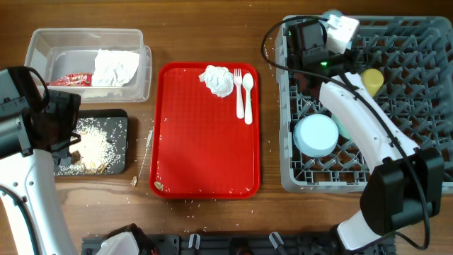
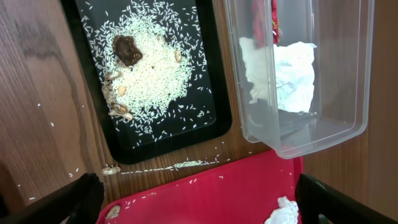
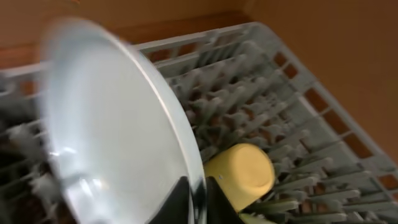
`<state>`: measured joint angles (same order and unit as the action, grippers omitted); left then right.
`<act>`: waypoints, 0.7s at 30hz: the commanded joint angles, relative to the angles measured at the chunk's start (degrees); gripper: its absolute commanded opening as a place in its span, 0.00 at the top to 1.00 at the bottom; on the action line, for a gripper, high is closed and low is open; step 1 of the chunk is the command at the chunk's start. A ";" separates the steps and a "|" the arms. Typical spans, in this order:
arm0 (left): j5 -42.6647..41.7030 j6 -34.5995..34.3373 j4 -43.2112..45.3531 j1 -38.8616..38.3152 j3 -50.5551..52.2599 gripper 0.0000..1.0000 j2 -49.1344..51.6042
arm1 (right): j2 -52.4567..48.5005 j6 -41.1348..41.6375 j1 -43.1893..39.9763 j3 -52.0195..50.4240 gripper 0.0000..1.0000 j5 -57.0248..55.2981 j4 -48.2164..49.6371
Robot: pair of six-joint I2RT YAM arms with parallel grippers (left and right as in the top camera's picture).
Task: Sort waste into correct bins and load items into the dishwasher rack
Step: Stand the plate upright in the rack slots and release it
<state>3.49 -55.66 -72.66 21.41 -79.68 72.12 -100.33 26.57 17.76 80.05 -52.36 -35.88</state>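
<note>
Pale blue plate [image 3: 118, 137]: caught blurry in the right wrist view, tilted on edge over the pegs, glossy face with a thin rim.
Right gripper [image 3: 198, 198]: closed on the plate's lower rim, one dark finger seen on each side of it.
Dishwasher rack [image 1: 417, 64]: grey lattice at the table's right. A yellow cup [image 3: 244, 173] is laid on its side among the pegs, and a small saucer [image 1: 316, 134] is parked near the left wall.
Left gripper [image 2: 205, 208]: jaws spread wide, nothing held, hung over the black tray.
Clearest from left wrist: a brown scrap [image 2: 126, 50] on rice [image 2: 155, 68] in the black tray [image 2: 211, 118]; a napkin [image 2: 286, 74] and red wrapper [image 2: 264, 18] in the clear tub [image 2: 348, 93].
Shown overhead only: fork [image 1: 239, 92] and spoon [image 1: 248, 95] beside a crumpled napkin [image 1: 218, 79], all on the red tray.
</note>
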 commanded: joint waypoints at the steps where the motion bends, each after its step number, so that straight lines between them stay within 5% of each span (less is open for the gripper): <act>1: -0.02 -0.31 0.00 0.24 -0.70 0.00 -0.11 | 1.86 -2.58 1.90 -0.02 0.62 5.16 0.11; 3: -0.02 -0.31 -0.02 0.24 -0.70 0.00 -0.11 | 5.73 -4.11 3.50 -0.02 0.33 10.05 -0.22; 4: -0.02 -0.31 -0.02 0.24 -0.70 0.00 -0.11 | 7.37 -4.09 4.02 -0.02 0.05 11.45 -0.39; 5: -0.02 -0.31 -0.02 0.24 -0.70 0.00 -0.11 | 9.94 -4.04 4.57 -0.02 0.01 13.57 -0.61; 13: -0.02 -0.31 0.00 0.24 -0.70 0.00 -0.11 | 29.92 -3.89 5.53 -0.02 0.00 48.13 -0.20; 21: -0.02 -0.31 0.00 0.24 -0.70 0.00 -0.11 | 28.83 -3.85 5.53 -0.02 0.00 63.47 -4.24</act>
<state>3.49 -55.66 -72.69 21.41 -79.68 72.12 -69.69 22.83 23.18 80.01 2.00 -39.62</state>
